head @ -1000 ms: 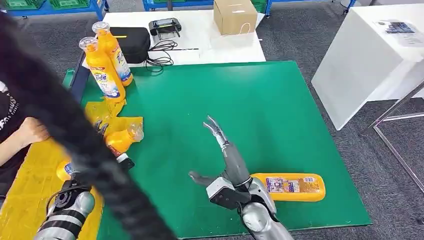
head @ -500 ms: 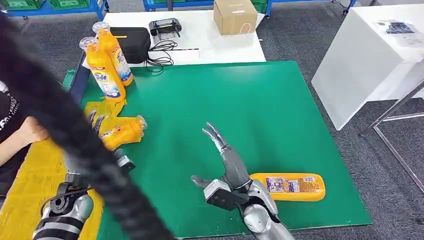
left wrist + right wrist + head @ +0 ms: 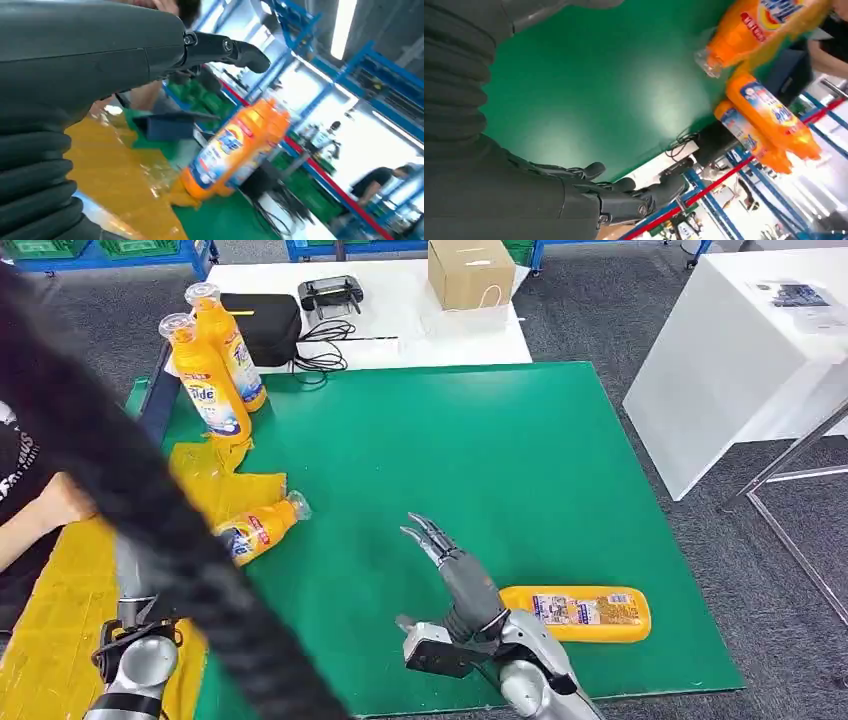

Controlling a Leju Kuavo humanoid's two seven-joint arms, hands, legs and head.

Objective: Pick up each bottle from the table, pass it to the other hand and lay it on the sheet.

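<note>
One orange bottle [image 3: 257,529] lies on its side at the yellow sheet's [image 3: 60,600] right edge, cap over the green mat [image 3: 450,440]; it is also in the right wrist view [image 3: 749,30]. My left hand [image 3: 100,60] is drawn back from it, fingers extended, holding nothing; in the head view a black cable mostly hides it. Another orange bottle [image 3: 580,612] lies near the mat's front edge. Just left of it is my right hand [image 3: 450,565], open, fingers slightly curled, touching nothing. Two bottles [image 3: 205,385] [image 3: 230,340] stand upright at the mat's far left.
A thick black cable [image 3: 150,520] crosses the left of the head view. A person's arm [image 3: 40,510] rests by the sheet. Behind the mat a white table holds a black case [image 3: 262,325], a controller [image 3: 330,292] and a cardboard box [image 3: 470,272]. Another white table [image 3: 740,350] stands right.
My left hand laid the bottle down at the sheet's edge, let go and pulled back. My right hand moved down, staying open.
</note>
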